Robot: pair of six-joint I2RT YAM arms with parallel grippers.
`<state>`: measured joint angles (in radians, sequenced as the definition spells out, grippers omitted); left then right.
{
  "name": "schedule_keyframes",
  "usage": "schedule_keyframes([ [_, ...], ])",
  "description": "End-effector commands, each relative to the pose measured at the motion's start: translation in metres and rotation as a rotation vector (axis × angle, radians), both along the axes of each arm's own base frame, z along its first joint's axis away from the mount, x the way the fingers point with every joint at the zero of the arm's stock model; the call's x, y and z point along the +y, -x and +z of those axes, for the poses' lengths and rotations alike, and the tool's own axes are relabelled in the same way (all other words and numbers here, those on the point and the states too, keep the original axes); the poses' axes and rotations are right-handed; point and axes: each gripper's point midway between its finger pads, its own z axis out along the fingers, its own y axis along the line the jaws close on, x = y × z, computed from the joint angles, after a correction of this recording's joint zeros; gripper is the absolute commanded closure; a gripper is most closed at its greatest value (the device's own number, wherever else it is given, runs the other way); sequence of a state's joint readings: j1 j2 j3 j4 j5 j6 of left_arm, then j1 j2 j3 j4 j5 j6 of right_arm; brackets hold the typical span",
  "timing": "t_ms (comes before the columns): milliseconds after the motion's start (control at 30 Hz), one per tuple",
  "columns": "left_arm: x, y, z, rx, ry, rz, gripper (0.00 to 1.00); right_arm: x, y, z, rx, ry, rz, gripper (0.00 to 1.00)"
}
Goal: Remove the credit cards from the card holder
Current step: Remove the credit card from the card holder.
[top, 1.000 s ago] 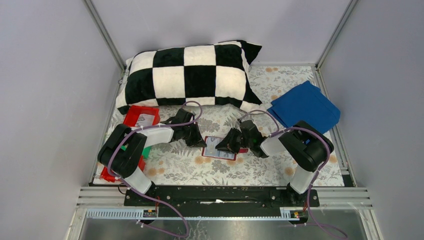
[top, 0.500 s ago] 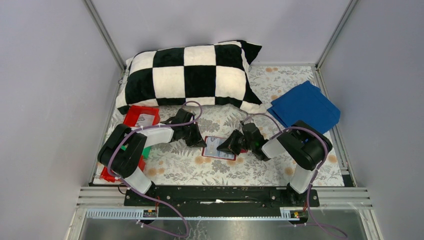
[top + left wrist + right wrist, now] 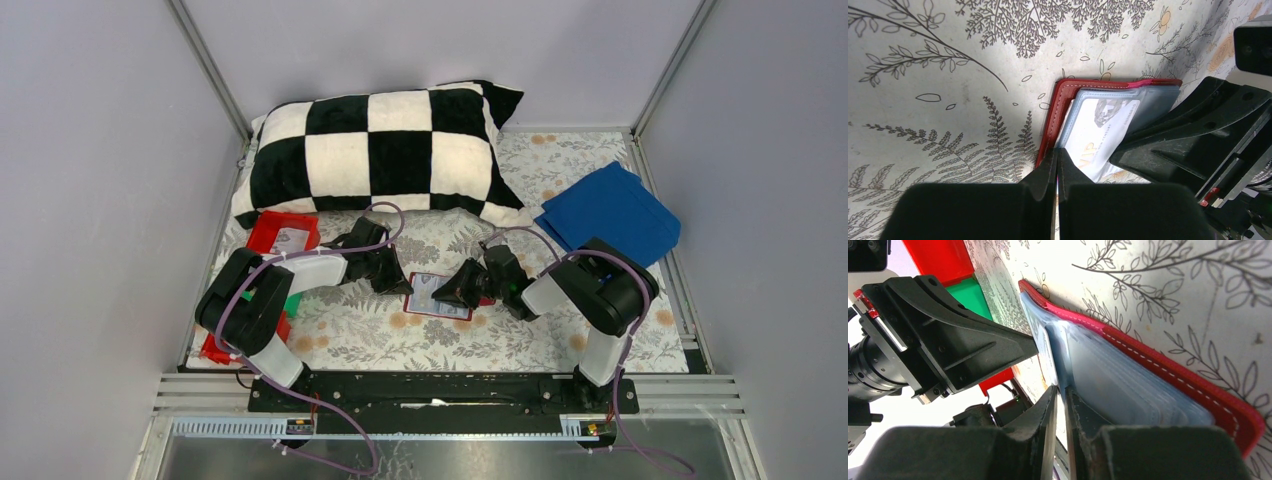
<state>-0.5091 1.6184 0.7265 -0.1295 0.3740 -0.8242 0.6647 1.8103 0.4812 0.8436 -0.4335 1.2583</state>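
1. Card holder (image 3: 425, 302): I see it lying open on the floral desk (image 3: 500, 345) at the centre of the top view. Its red cover is underneath and its pale blue-grey sleeves (image 3: 1128, 385) are on top.
2. Left tool (image 3: 1057, 155): the fingers are pressed together with no gap showing. In the left wrist view the tips sit at lower centre, right at the holder's red edge. I cannot tell whether anything thin is trapped between them.
3. Right tool (image 3: 1062, 390): the fingers are drawn in to a thin slit at the bottom centre of the right wrist view. The edge of one sleeve leaf runs into that slit, so this tool pinches the holder by a sleeve. I cannot tell whether a card lies inside the pinch.
4. Pale card (image 3: 1096, 131): it shows at the uppermost sleeve, marked "VIP", centre right of the left wrist view.
5. The two tools face each other across the holder, close together.
6. Surroundings, top view:
   - A checked pillow (image 3: 385, 150) lies at upper centre.
   - A folded blue cloth (image 3: 610, 212) lies at the right.
   - A red tray (image 3: 262, 232) sits at the left.
   - A green tray (image 3: 965, 295) appears at the upper left of the right wrist view.
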Motion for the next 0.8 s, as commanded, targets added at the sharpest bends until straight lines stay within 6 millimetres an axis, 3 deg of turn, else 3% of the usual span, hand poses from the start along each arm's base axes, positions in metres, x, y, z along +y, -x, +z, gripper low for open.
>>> schedule_keyframes([
  [0, 0.040, 0.022, -0.046, 0.067, -0.214, 0.025, 1.00, 0.005, -0.009, 0.001, -0.024, -0.001, 0.004, 0.82],
  [300, 0.038, 0.021, -0.044, 0.062, -0.207, 0.018, 1.00, 0.007, -0.011, 0.004, -0.038, -0.010, 0.010, 0.83],
  [400, 0.036, 0.020, -0.042, 0.057, -0.199, 0.016, 1.00, 0.007, -0.010, 0.007, -0.049, -0.019, 0.013, 0.88],
  [500, 0.037, 0.019, -0.041, 0.052, -0.205, 0.017, 1.00, 0.004, -0.010, 0.005, -0.036, -0.009, -0.002, 1.00],
  [767, 0.040, 0.019, -0.044, 0.066, -0.220, 0.030, 1.00, -0.009, -0.006, 0.004, -0.076, 0.070, 0.000, 1.00],
])
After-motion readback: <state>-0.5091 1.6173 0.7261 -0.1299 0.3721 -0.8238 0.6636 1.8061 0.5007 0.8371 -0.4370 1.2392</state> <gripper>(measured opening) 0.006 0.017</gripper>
